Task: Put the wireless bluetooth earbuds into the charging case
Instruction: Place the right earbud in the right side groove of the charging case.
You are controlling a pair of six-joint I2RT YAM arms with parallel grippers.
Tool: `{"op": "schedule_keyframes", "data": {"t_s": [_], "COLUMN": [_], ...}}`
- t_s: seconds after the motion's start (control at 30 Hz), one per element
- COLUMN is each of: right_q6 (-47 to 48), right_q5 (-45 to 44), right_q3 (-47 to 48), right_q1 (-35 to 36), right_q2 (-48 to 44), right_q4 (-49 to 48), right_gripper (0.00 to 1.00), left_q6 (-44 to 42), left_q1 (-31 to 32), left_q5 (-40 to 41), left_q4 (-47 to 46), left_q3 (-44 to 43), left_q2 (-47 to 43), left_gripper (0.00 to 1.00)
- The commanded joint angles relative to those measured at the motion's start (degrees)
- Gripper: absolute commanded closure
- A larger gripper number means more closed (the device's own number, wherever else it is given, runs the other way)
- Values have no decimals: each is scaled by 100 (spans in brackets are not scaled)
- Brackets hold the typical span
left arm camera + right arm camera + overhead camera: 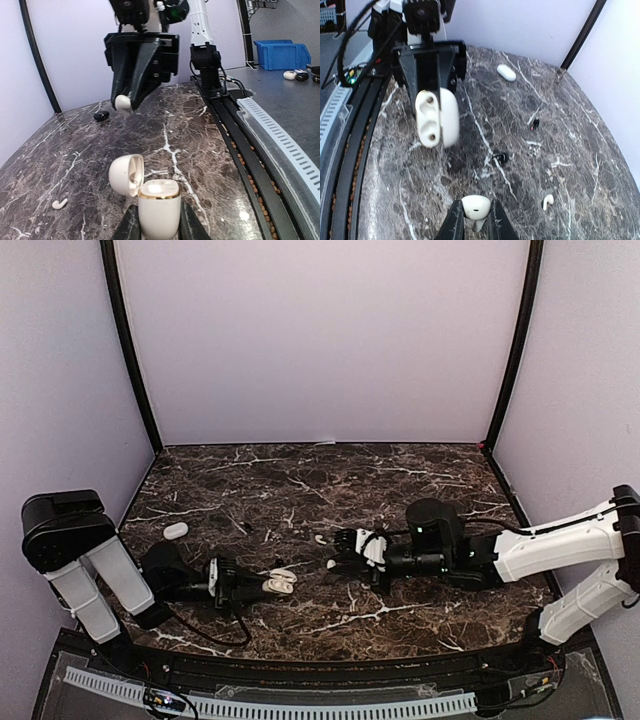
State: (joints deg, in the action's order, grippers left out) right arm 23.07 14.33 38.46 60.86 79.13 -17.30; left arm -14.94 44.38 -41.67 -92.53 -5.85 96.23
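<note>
1. Dark marble-patterned tabletop with white veins carries the whole scene; both arms reach in low over its near half, tips pointing at each other.
2. The left gripper is clamped on the white charging case, one black finger on each side of the body, which has a gold band at its top rim.
3. The case's lid is hinged open and tipped to one side. In the right wrist view the case's open face shows two dark sockets, both unfilled.
4. The right gripper is closed on one white earbud. The rounded head pokes out beyond the fingertips.
5. That earbud is apart from the case, with a stretch of bare tabletop between the two grippers. It is not in either socket.
6. A loose earbud lies on the tabletop, off to one side of the right gripper and touching nothing.
7. A white oval object rests near the left edge of the tabletop, well apart from both grippers.
8. A small black piece lies on the surface farther back; what it is cannot be told.
</note>
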Motion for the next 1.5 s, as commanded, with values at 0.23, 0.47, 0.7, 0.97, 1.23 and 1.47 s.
{"op": "schedule_keyframes", "data": {"t_s": [0.23, 0.47, 0.7, 0.97, 1.23, 1.47], "right_q6": [-1145, -1608, -1700, -1858, -1981, -2034], "right_q5": [-670, -1148, -1562, -1751, -1789, -1781], "right_q3": [-587, -767, -771, -802, -819, -761], "right_q1": [630, 708, 708, 703, 708, 708], "right_q2": [441, 603, 616, 667, 673, 756], "right_q4": [-4235, -5343, -5372, -5380, -5387, -5376], "right_gripper": [93, 94, 94, 94, 95, 95], "left_q6": [1040, 1380, 1519, 1799, 1882, 1933], "left_q1": [171, 224, 290, 317, 326, 326], "left_q5": [988, 1155, 1122, 1144, 1110, 1100], "left_q4": [-1250, -1250, -1252, -1250, -1250, -1250], "left_q3": [-1113, -1657, -1807, -1911, -1923, -1955], "left_q2": [67, 231, 248, 162, 16, -41], "left_gripper": [100, 100, 100, 100, 100, 100]}}
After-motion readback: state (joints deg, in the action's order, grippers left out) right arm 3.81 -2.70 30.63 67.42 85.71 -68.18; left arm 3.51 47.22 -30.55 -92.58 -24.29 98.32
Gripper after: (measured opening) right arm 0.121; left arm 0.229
